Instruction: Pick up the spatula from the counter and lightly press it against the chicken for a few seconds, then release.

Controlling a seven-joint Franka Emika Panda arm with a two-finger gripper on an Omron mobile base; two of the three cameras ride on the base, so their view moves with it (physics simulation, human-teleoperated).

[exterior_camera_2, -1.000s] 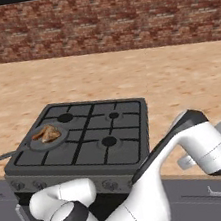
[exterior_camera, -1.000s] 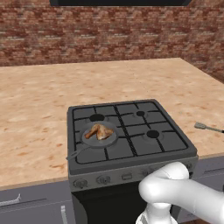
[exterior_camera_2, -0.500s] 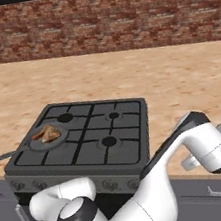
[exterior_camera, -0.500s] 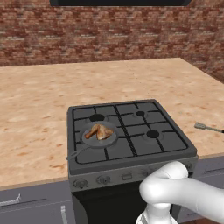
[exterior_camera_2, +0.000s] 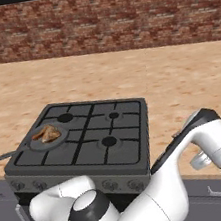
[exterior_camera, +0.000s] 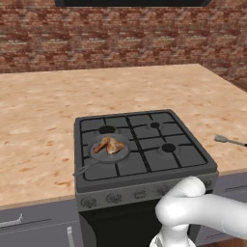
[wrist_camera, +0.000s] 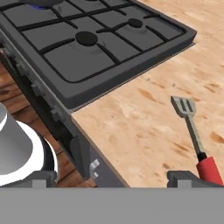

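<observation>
The spatula [wrist_camera: 194, 135] lies flat on the counter to the right of the stove, its slotted metal head pointing away and its red handle [wrist_camera: 210, 170] beside my right fingertip [wrist_camera: 188, 178]. My gripper [wrist_camera: 116, 178] is open over the counter's front edge with nothing between its fingers. From the left base view the spatula [exterior_camera: 230, 141] shows at the right edge. The chicken [exterior_camera: 109, 144] sits in a small grey pan [exterior_camera: 123, 153] on the stove's front left burner. It shows again as the chicken [exterior_camera_2: 46, 134] in the right base view, far left of my wrist [exterior_camera_2: 213, 139].
The black stove [exterior_camera: 164, 164] has several burners and raised grates. The pan's handle [exterior_camera: 84, 169] sticks out toward the stove's front left. Tan counter [exterior_camera: 38, 125] runs on both sides to a brick wall behind. The counter's front edge [wrist_camera: 87, 131] drops to cabinets and a wooden floor.
The arm's lower links have turned slightly while the hand stays low to the right of the stove. The jaws stay open, and the spatula, pan and chicken have not moved.
</observation>
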